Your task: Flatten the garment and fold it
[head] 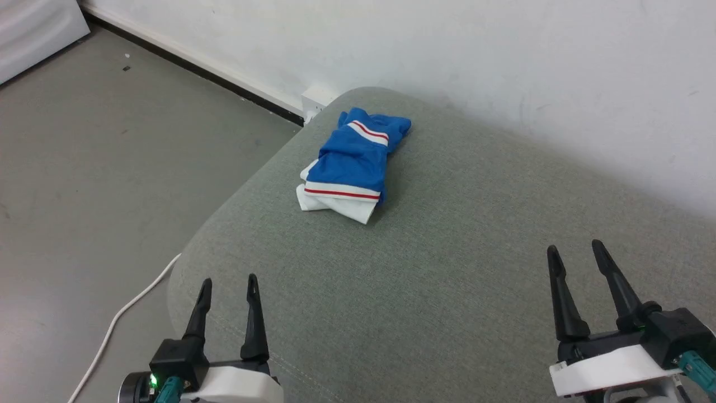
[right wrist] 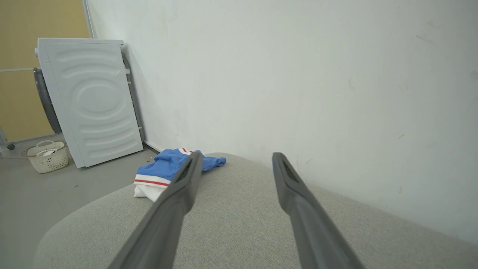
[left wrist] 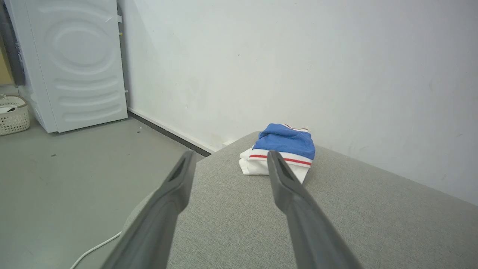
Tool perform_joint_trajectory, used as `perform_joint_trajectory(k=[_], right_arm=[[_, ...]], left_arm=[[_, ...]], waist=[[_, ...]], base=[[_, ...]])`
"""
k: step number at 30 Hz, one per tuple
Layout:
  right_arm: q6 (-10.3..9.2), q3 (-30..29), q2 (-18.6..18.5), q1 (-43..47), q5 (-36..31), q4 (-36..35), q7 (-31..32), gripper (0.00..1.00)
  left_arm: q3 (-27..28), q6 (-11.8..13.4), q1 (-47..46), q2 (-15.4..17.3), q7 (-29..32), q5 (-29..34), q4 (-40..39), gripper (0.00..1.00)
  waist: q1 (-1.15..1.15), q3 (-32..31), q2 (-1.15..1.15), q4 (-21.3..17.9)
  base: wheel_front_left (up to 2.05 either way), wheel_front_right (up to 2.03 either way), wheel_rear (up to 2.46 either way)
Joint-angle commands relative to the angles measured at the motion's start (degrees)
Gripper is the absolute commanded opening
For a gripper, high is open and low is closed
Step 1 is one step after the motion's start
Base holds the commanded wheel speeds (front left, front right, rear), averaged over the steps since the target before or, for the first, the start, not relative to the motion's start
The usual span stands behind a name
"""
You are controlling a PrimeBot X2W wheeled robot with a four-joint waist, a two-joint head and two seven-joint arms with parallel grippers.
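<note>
Head view: left tool (head: 230,278), right tool (head: 574,244) hover spread-fingered, well short of garment (head: 352,162).

No text, label, brand, number or sign can be read in any view. The bunched blue garment (head: 352,162) shows only plain fabric and red stripes.

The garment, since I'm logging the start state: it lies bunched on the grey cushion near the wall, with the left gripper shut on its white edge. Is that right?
Not quite. The garment lies bunched on the grey cushion near the wall, but the left gripper is open and well clear of it, holding nothing; the head view shows this.
</note>
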Motion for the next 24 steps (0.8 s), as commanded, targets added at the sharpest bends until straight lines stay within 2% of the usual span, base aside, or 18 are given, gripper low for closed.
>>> perform_joint_trajectory(k=[1, 10, 14, 16, 20, 24], right_arm=[[-0.05, 0.03, 0.16, 0.66, 0.37, -0.23, -0.32, 1.00], [-0.05, -0.62, 0.16, 0.19, -0.52, -0.36, -0.32, 1.00], [-0.05, -0.73, 0.16, -0.80, -1.66, -0.86, -0.32, 1.00], [-0.05, -0.91, 0.16, -1.06, -1.88, -0.99, -0.32, 1.00], [-0.05, -0.68, 0.15, -2.34, -3.04, -1.88, -0.32, 1.00], [-0.05, -0.17, -0.83, -3.73, -3.39, -3.61, -0.32, 1.00]], left_arm=[[-0.21, 0.15, 0.57, -0.08, -0.27, -0.35, -0.13, 1.00], [0.15, -0.54, -0.56, -0.08, -0.27, -0.38, -0.67, 1.00], [-0.51, -3.95, -2.22, 0.38, -0.27, -0.83, 2.27, 1.00], [-0.68, -4.53, -3.21, 0.51, -0.27, -0.86, 3.20, 1.00], [-0.15, -5.82, -8.12, 2.07, -0.08, -0.93, 6.24, 1.00], [-0.17, -7.90, -14.99, 3.79, 3.23, -1.66, 9.07, 1.00]], waist=[[0.00, 0.10, -0.01, -0.10], [0.00, 1.57, -0.01, -1.54], [0.00, 4.15, -0.01, -4.34], [0.00, 4.76, -0.01, -5.01], [0.00, 9.03, -0.01, -9.30], [0.00, 14.30, -0.01, -13.08]], base=[[0.00, 0.00, 0.00], [0.00, 0.00, 0.00], [0.00, 0.00, 0.00], [0.00, 0.00, 0.00], [0.00, 0.00, 0.00], [0.00, 0.00, 0.00]])
